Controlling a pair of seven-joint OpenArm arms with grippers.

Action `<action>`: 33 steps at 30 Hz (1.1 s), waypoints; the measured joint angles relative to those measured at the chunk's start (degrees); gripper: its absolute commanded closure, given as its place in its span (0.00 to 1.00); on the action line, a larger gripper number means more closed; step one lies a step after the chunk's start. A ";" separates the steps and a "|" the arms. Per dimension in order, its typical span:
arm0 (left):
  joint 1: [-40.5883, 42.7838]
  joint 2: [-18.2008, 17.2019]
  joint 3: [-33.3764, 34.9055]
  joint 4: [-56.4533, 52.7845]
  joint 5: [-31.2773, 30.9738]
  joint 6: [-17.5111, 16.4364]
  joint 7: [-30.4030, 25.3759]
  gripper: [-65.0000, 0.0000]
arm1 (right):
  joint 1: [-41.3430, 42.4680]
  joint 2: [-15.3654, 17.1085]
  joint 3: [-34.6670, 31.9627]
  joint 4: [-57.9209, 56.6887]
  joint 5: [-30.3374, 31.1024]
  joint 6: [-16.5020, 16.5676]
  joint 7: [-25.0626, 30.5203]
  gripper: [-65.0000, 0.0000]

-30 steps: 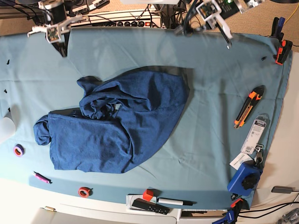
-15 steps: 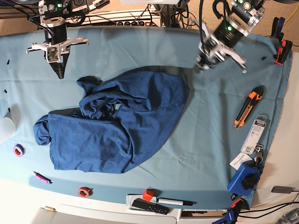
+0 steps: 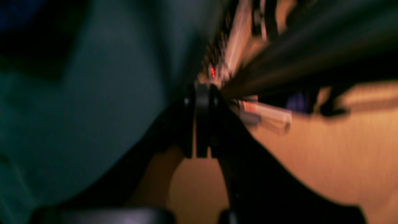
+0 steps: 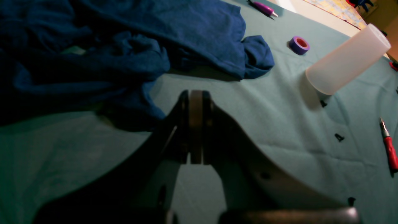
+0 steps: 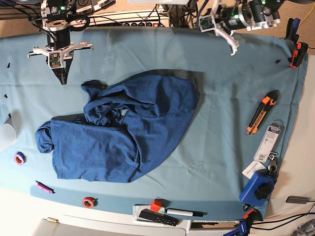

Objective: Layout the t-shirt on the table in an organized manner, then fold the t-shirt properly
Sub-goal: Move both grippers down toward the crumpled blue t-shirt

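T-shirt [image 5: 123, 130] lies crumpled on the table [image 5: 221, 123]. Right gripper [image 5: 62, 78] and left gripper [image 5: 235, 46] hover above, both clenched and empty.

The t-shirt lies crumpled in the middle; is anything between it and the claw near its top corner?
Nothing visible. The right gripper, jaws shut, hangs over bare teal table just beyond the t-shirt. The white bottle and purple tape roll sit off to one side, clear of that short path.

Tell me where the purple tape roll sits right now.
In the base view the purple tape roll lies near the table's left edge, just left of the t-shirt and above the pink pen.
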 measured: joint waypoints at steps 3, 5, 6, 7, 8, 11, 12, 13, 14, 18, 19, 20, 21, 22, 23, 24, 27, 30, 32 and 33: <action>-0.13 -2.01 0.00 0.02 0.13 0.02 6.95 1.00 | 0.00 0.00 0.00 0.00 0.00 0.00 0.00 1.00; -0.61 -3.21 0.00 0.02 2.95 -0.20 11.47 1.00 | 0.00 0.00 0.00 0.00 0.00 -0.02 -0.59 1.00; -0.92 -3.54 0.00 0.02 4.83 -0.17 13.60 1.00 | 0.00 0.00 0.00 0.00 0.00 0.00 -0.92 1.00; -1.25 -3.98 -0.02 0.02 7.28 -0.13 14.69 1.00 | 0.00 -0.02 0.00 0.00 0.00 0.02 -1.11 1.00; -1.40 -4.35 -0.04 0.02 9.33 1.11 14.84 1.00 | 0.00 0.00 0.00 0.00 0.02 0.02 -1.51 1.00; -2.67 -4.59 -0.04 0.00 14.51 9.70 10.45 1.00 | 0.00 -0.02 0.00 0.00 0.02 -0.02 -1.73 1.00; -3.43 -4.59 0.00 0.02 16.06 13.05 7.89 1.00 | 0.00 -0.02 0.00 0.00 0.00 0.02 -1.73 1.00; -4.17 -4.59 0.02 0.02 17.55 16.96 4.61 1.00 | 0.00 0.00 0.00 0.00 0.00 0.00 -1.75 1.00; -4.85 -4.59 0.02 0.02 18.16 21.68 1.09 1.00 | 0.00 0.00 0.00 0.00 0.02 -0.04 -1.90 1.00; -7.69 -3.26 0.00 0.02 15.06 34.88 -14.93 1.00 | 0.02 -0.07 0.00 0.00 0.02 -0.09 -1.92 1.00; -8.55 -2.32 0.00 0.04 13.14 36.39 -17.35 1.00 | 0.04 -0.09 0.00 0.00 0.02 -0.11 -1.92 1.00; -9.49 -1.40 0.00 0.04 10.97 37.46 -18.40 1.00 | 0.13 -0.11 0.00 0.00 0.02 -0.26 -1.95 1.00; -10.43 -0.39 -0.02 0.04 8.50 37.66 -18.45 1.00 | 0.15 -0.09 0.00 0.00 0.02 -0.63 -1.92 1.00; -11.10 0.68 0.00 0.02 6.38 37.86 -17.88 1.00 | 0.15 -0.04 0.00 0.00 0.02 -0.74 -1.92 1.00; -11.39 1.77 -0.02 0.02 4.61 37.86 -16.70 1.00 | 0.15 -0.02 0.00 0.00 0.02 -1.20 -2.03 1.00; -11.37 3.10 -0.07 0.02 2.93 37.31 -14.60 1.00 | 0.15 -0.04 0.00 0.00 0.02 -1.84 -2.36 1.00; -11.04 6.82 -0.04 -0.04 -0.76 28.24 -10.71 1.00 | 0.15 -0.07 0.00 0.00 -4.81 -2.36 -2.75 1.00; -11.39 9.27 0.09 -0.02 -3.15 19.30 -11.63 1.00 | 1.20 -0.09 0.00 0.00 -10.23 -0.81 -4.31 0.94; -11.54 10.03 0.04 -0.02 -3.76 16.00 -11.32 1.00 | 3.10 -0.13 -0.02 0.00 -10.45 -0.26 -7.17 0.72; -11.54 10.40 0.04 -0.02 -3.78 15.02 -11.34 1.00 | 4.17 -0.13 0.00 0.00 -10.47 -0.44 -8.37 0.63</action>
